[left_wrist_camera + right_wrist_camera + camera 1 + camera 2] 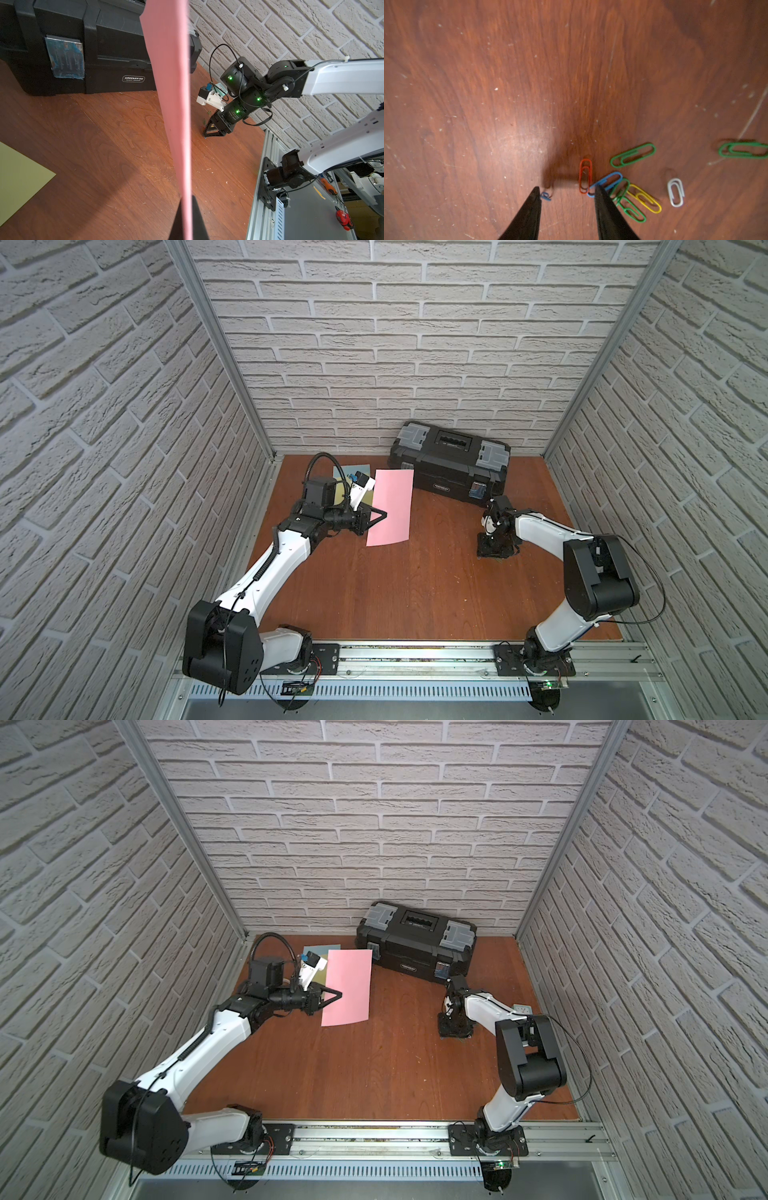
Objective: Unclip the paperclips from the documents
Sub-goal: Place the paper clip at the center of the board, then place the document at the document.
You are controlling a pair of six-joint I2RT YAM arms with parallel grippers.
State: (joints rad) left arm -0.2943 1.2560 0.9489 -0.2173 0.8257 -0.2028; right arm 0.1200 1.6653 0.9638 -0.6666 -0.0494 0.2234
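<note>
Right, your wooden table [415, 593] carries the black toolbox [451, 466] at the back and the documents at the rear left. The pink sheet [392, 506] is lifted off the wood. The left gripper [380, 515] has its jaws closed on one long edge of it. The yellow sheet [18, 176] and the light blue sheet [357, 468] lie flat beneath that arm.

Watch the pink sheet. It is held by one edge only, so it could sag or slip if you swing it fast, and it may brush the toolbox nearby. I see no clip on it from these views, so check its far edges before you put it down.

The paperclips [623, 187] lie loose in a small heap beside the right gripper [567, 188], whose jaws stand apart with nothing between them. One tiny blue clip [545, 196] sits right against a fingertip. I judge it could cling there or get flicked away when you lift.

Your left arm reaches forward with the forearm raised. Your right arm folds at the elbow, and its gripper points straight down with the tips close to the wood.
</note>
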